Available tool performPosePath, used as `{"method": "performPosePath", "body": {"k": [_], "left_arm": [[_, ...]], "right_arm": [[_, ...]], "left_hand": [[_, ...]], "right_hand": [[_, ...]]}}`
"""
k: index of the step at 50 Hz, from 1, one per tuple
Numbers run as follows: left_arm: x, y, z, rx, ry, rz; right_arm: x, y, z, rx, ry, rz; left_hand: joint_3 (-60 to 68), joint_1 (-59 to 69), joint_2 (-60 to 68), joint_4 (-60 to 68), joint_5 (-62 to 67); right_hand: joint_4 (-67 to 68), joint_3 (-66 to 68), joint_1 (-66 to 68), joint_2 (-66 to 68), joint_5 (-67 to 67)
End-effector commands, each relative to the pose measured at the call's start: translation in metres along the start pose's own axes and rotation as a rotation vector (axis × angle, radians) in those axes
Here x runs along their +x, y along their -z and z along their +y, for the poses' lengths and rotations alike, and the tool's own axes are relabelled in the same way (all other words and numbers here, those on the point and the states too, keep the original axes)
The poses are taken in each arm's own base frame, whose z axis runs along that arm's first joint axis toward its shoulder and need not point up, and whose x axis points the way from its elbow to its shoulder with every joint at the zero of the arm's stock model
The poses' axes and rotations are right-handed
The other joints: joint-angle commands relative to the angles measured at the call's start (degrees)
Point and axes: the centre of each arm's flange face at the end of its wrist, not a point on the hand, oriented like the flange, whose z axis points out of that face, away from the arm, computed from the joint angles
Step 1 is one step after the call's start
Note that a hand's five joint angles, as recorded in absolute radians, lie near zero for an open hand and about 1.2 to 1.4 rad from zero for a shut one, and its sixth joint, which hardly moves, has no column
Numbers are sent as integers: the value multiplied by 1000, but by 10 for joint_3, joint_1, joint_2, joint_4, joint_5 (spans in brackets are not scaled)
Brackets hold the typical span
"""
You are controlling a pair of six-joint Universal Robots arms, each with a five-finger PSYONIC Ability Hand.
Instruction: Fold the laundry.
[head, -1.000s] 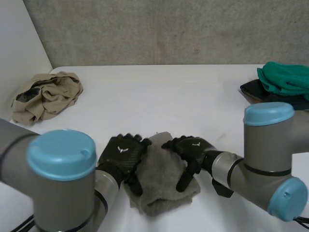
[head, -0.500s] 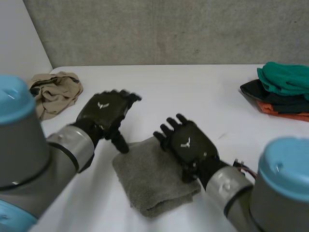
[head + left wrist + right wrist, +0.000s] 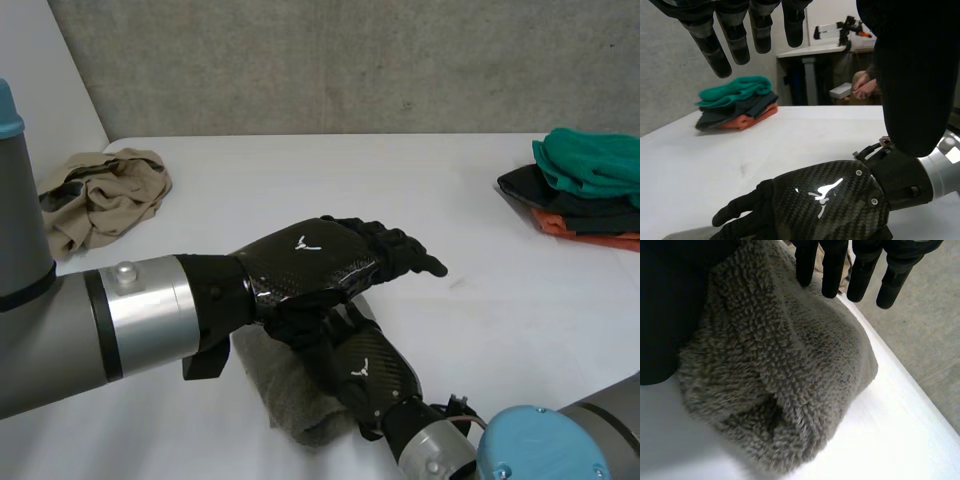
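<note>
Under everything, table [image 3: 300, 190]: white, running from the bottom edge of the head view up to a grey wall [image 3: 330, 60].
Left arm [image 3: 120, 320]: mine, grey, reaching in from the left edge of the head view across the lower middle.
Right arm [image 3: 540, 450]: its blue cap and grey joint sit in the lower right corner of the head view.
Stack [image 3: 585, 185]: folded clothes at the right edge of the head view, green on top, black under it, orange at the bottom.
Pile [image 3: 100, 195]: crumpled beige clothes at the upper left of the head view, by the table's left edge.
Towel [image 3: 290, 395]: grey and fluffy, folded into a thick pad at the bottom centre of the head view. It lies on the table under my right hand [image 3: 365, 370]. In the right wrist view the towel [image 3: 790, 365] lies below my palm, with a doubled edge, and reaches out past my fingertips.
Left hand [image 3: 310, 265]: at the centre of the head view, raised above the towel and crossing over my right hand. Its fingers are straight, a little spread, and point toward the right side; it holds nothing. In the left wrist view its fingers [image 3: 735, 40] hang in the air, and the right hand [image 3: 827, 200] is under them.
Right hand [image 3: 835, 265]: palm down over the towel, fingers straight and side by side, pinching nothing. I cannot tell whether the fingertips touch the cloth.
</note>
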Motion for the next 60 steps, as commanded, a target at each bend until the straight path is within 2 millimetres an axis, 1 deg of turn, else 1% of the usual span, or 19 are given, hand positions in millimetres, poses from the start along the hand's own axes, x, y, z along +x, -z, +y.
{"method": "performPosePath", "body": {"k": [1, 13, 15, 18, 22, 26, 31, 36, 37, 39, 40, 44, 46, 49, 50, 52, 53, 56, 60], "left_arm": [[-5, -2, 1, 15, -7, -43], [-17, 0, -2, 39, 40, -74], [-18, 0, -2, 44, 42, -79], [-22, 2, -4, 53, 40, -92], [-27, 6, -13, 85, 31, -116], [-31, 11, -28, 135, 7, -139], [-44, 19, -53, 229, -8, -212], [-60, 28, -75, 333, 2, -302], [-61, 29, -77, 344, 6, -309], [-64, 29, -80, 366, 15, -315], [-65, 29, -80, 371, 17, -316], [-65, 26, -77, 374, 30, -307], [-66, 24, -72, 361, 41, -306], [-67, 19, -63, 341, 57, -298], [-67, 17, -60, 335, 61, -297], [-68, 13, -54, 322, 72, -290], [-67, 11, -52, 316, 77, -289], [-67, 5, -42, 296, 93, -279], [-67, 0, -33, 276, 110, -271]], "right_arm": [[0, -10, -4, 40, 13, 15], [7, -27, -12, 75, 15, 36], [12, -35, -15, 94, 12, 49], [21, -42, -21, 120, 3, 76], [45, -54, -36, 186, -48, 141], [83, -67, -58, 270, -101, 234], [154, -83, -78, 336, -112, 406], [254, -86, -81, 373, -92, 626], [285, -83, -76, 386, -85, 692], [316, -80, -71, 404, -81, 757], [345, -76, -61, 421, -81, 816], [409, -64, -26, 445, -79, 940], [428, -61, -7, 440, -74, 968], [454, -59, 42, 397, -56, 977], [461, -60, 70, 366, -49, 959], [465, -60, 101, 330, -51, 939], [466, -58, 132, 292, -61, 918], [456, -55, 192, 213, -100, 849], [438, -49, 238, 136, -142, 765]], "left_hand": [[-21, -9, -19, -16, -29], [-21, -9, -19, -16, -29], [-21, -9, -19, -16, -29], [-21, -9, -19, -16, -29], [-21, -9, -19, -16, -29], [-21, -9, -19, -16, -29], [-21, -9, -19, -16, -29], [-21, -9, -19, -16, -29], [-21, -9, -19, -16, -29], [-21, -9, -19, -16, -29], [-21, -9, -19, -16, -29], [-21, -9, -19, -16, -29], [-21, -9, -19, -16, -29], [-21, -9, -19, -16, -29], [-21, -9, -19, -16, -29], [-21, -9, -19, -16, -29], [-21, -9, -19, -16, -29], [-21, -9, -19, -16, -29], [-21, -9, -19, -16, -29]], "right_hand": [[65, 64, 68, 66, 72], [117, 117, 120, 118, 125], [381, 381, 384, 382, 389], [621, 621, 624, 622, 629], [622, 622, 625, 623, 630], [622, 622, 625, 623, 630], [622, 622, 625, 623, 630], [622, 622, 625, 623, 630], [622, 622, 625, 623, 630], [622, 622, 625, 623, 630], [622, 622, 625, 623, 630], [622, 622, 625, 623, 630], [622, 622, 625, 623, 630], [622, 622, 625, 623, 630], [622, 622, 625, 623, 630], [622, 622, 625, 623, 630], [622, 622, 625, 623, 630], [622, 622, 625, 623, 630], [622, 622, 625, 623, 630]]}}
